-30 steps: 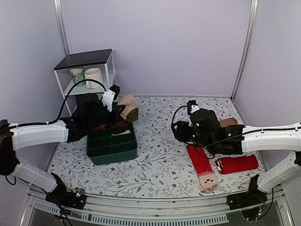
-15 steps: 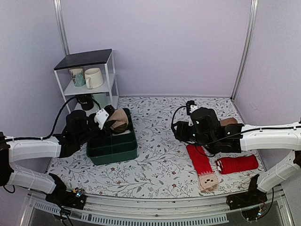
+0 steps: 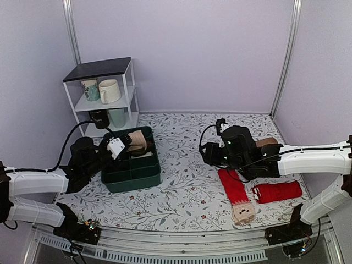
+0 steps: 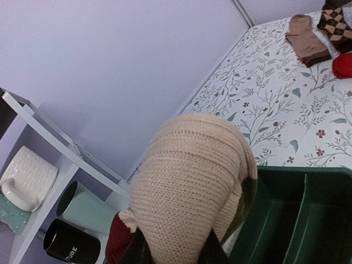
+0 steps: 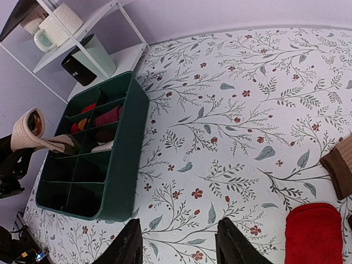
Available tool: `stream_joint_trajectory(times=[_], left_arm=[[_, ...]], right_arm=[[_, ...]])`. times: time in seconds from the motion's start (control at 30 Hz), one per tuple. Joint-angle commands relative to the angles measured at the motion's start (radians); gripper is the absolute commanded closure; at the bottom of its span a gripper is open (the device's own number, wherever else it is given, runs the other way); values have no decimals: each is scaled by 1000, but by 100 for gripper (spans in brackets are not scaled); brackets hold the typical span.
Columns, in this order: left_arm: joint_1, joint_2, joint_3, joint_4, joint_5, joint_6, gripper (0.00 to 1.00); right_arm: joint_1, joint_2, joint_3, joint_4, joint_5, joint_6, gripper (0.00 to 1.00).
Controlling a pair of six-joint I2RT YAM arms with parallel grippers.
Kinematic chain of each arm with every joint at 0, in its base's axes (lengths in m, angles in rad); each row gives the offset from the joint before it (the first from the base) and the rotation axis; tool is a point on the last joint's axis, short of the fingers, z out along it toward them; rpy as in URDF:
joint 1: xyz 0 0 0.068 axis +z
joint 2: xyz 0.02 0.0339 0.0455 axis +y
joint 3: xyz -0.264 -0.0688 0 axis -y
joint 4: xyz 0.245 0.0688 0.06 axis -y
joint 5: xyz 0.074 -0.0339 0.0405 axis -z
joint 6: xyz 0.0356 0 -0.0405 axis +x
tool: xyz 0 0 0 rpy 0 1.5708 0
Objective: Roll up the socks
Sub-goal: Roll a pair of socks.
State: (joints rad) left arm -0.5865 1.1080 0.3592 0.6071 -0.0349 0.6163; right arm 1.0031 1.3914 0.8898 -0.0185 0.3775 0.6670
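Observation:
My left gripper (image 3: 122, 144) is shut on a rolled beige sock (image 4: 192, 181) with a dark brown patch, held over the back of the green divided bin (image 3: 132, 170). It also shows in the top view (image 3: 137, 140) and the right wrist view (image 5: 28, 131). My right gripper (image 5: 176, 242) is open and empty above the floral table, left of a flat red sock (image 3: 234, 187) with a beige foot. A rolled red sock (image 3: 278, 191) lies beside it.
The bin (image 5: 118, 148) holds rolled socks in its back compartments. A white shelf rack (image 3: 104, 88) with mugs stands at the back left. A brown sock (image 4: 308, 33) and an argyle sock (image 4: 336, 22) lie at the right.
My left gripper has drawn back and down with the beige roll, from above the bin's back edge to low over its back compartments. The right arm has barely moved.

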Motion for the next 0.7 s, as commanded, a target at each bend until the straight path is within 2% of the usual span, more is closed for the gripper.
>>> stream_joint_trajectory(times=[0.0,0.13,0.23,0.43,0.6,0.67], left_arm=[[5,-10,-25,50,38,56,100],[1,18,5,-8,101,23,100],[-1,37,48,-75,164,-38,100],[-18,46,235,-352,329,-276,100],[-33,15,269,-492,377,-439,100],[-33,9,271,-543,377,-470,100]], right_arm=[[-11,27,10,31,-34,-18,56],[-12,28,9,47,-52,-23,56],[-14,40,20,104,-147,-87,56],[-13,73,41,291,-600,-460,48],[-7,104,80,343,-715,-740,46],[-6,121,104,366,-734,-802,46]])
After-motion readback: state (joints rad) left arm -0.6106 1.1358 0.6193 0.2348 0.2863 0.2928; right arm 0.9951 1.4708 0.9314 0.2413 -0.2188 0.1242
